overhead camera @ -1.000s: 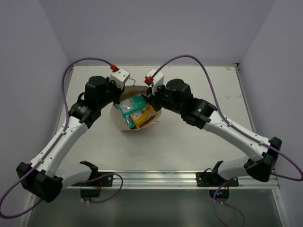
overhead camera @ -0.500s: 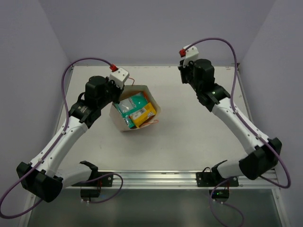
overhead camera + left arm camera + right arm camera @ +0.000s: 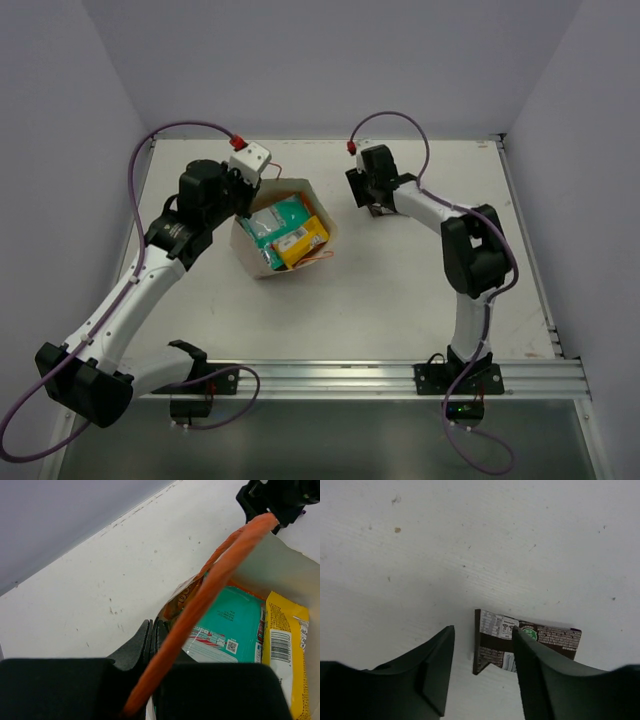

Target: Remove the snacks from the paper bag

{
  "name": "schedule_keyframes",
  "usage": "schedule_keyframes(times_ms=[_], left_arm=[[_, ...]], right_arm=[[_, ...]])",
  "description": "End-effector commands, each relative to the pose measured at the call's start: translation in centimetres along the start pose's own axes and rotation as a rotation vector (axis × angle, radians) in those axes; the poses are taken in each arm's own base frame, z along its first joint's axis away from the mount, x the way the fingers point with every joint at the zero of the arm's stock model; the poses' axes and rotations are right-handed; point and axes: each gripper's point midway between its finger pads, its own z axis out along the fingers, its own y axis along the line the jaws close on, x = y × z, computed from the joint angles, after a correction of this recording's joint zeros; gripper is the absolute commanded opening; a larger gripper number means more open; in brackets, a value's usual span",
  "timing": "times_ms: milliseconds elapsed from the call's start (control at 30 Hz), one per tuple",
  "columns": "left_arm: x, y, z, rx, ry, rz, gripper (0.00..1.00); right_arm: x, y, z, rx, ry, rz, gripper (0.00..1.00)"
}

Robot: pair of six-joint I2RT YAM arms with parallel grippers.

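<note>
At the far middle of the worktop [image 3: 400, 285], the right hand [image 3: 483, 632] stands spread over a dark brown bar [image 3: 547, 639], which lies flat and ungripped, so that snack looks delivered. The left hand [image 3: 152, 635] is clenched on the rim of the paper bag [image 3: 255, 262] beside its orange string handle [image 3: 220, 567]. A teal packet [image 3: 272, 222] and a yellow packet [image 3: 300, 240] lie inside. Next, the right hand must lift clear, cross to the bag and pinch the topmost packet. Anything beneath those two is hidden. One finger covers part of the bar, and from above the hand hides it only partly.
</note>
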Motion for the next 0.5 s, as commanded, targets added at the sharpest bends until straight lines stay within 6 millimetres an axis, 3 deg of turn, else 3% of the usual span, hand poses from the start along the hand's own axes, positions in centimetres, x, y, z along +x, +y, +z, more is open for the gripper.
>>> schedule_keyframes(times_ms=[0,33,67,133,167,267,300,333,367,433,467], left_arm=[[-4.6,1.6,-0.7,-0.056,-0.163,-0.011,0.0],[-4.5,1.4,-0.6,-0.048,-0.162,-0.014,0.0],[-4.5,1.4,-0.6,-0.046,-0.162,-0.014,0.0],[-4.6,1.4,-0.6,-0.046,-0.164,-0.015,0.0],[-4.6,1.5,-0.6,-0.048,-0.163,-0.014,0.0],[-4.6,1.5,-0.7,-0.049,-0.16,-0.013,0.0],[-4.8,1.5,-0.8,-0.046,-0.162,-0.011,0.0],[-4.8,1.3,-0.8,-0.037,-0.163,-0.01,0.0],[-5.2,1.3,-1.0,-0.036,-0.172,-0.009,0.0],[-5.5,1.1,-1.1,-0.026,-0.177,-0.011,0.0],[-5.9,1.1,-1.3,-0.021,-0.183,-0.013,0.0]], right_arm=[[-7.8,0.0,-6.6,-0.068,-0.216,0.077,0.59],[-7.8,0.2,-7.8,-0.086,-0.219,0.079,0.68],[-8.7,0.2,-10.6,-0.111,-0.245,0.084,0.71],[-9.2,1.1,-13.7,-0.156,-0.272,0.07,0.79],[-10.2,2.3,-17.1,-0.203,-0.316,0.086,0.8],[-10.5,4.2,-21.9,-0.243,-0.345,0.071,0.84],[-11.0,6.3,-24.8,-0.293,-0.389,0.048,0.84],[-11.3,7.4,-26.3,-0.319,-0.41,0.039,0.86],[-11.0,9.9,-28.2,-0.367,-0.414,0.028,0.87],[-11.0,11.7,-30.6,-0.401,-0.433,0.052,0.87],[-10.5,13.8,-31.9,-0.447,-0.43,0.038,0.87]])
